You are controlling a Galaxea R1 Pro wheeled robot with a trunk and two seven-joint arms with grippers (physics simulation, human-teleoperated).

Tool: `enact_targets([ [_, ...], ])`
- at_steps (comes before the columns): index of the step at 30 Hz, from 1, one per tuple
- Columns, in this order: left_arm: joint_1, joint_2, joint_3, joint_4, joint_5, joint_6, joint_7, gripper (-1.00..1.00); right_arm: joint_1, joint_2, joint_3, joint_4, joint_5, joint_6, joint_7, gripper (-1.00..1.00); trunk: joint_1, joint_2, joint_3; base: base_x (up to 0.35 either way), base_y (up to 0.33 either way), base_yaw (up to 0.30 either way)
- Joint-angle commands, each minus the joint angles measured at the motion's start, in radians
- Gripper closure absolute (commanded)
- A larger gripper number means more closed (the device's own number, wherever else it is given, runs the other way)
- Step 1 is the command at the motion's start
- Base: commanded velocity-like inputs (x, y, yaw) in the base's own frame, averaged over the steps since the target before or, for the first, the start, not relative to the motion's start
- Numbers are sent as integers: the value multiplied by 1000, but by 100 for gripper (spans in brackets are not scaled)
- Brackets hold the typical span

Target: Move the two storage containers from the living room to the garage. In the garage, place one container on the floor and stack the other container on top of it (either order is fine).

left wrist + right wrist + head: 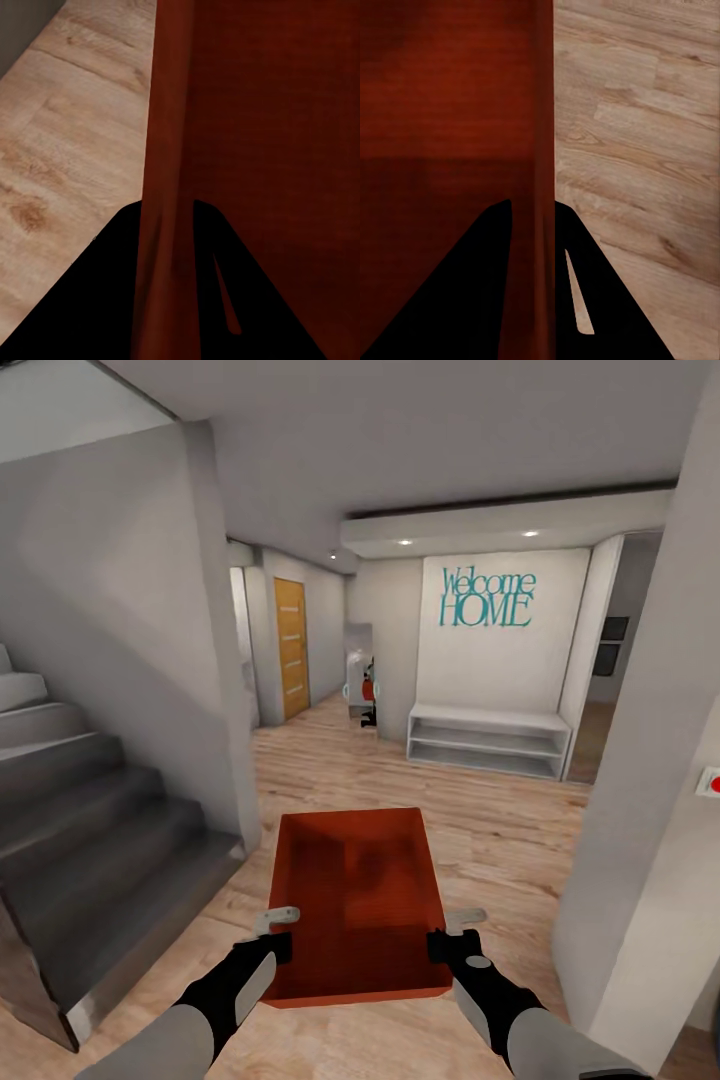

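At lower centre, both grippers — left [283,932], right [443,935] — clamp the bin [355,900] by its thin walls; the pinch could slip, or the bin clip the stairs [90,810].

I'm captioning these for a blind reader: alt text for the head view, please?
Both grippers, left and right, hold an orange-red storage container by its side walls above a wood plank floor; stairs rise left, a wooden door stands ahead.
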Motion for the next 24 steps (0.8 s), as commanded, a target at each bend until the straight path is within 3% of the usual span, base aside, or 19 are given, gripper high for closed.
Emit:
enact_targets([
  [1, -1, 57, 64, -5, -28, -7, 22, 100, 0, -2, -19, 3, 5, -3, -8, 100, 1, -1, -2, 322, 0, 0],
  [24, -1, 58, 64, -5, -26, -7, 21, 100, 0, -2, -19, 3, 6, -3, -8, 100, 1, -1, -2, 322, 0, 0],
])
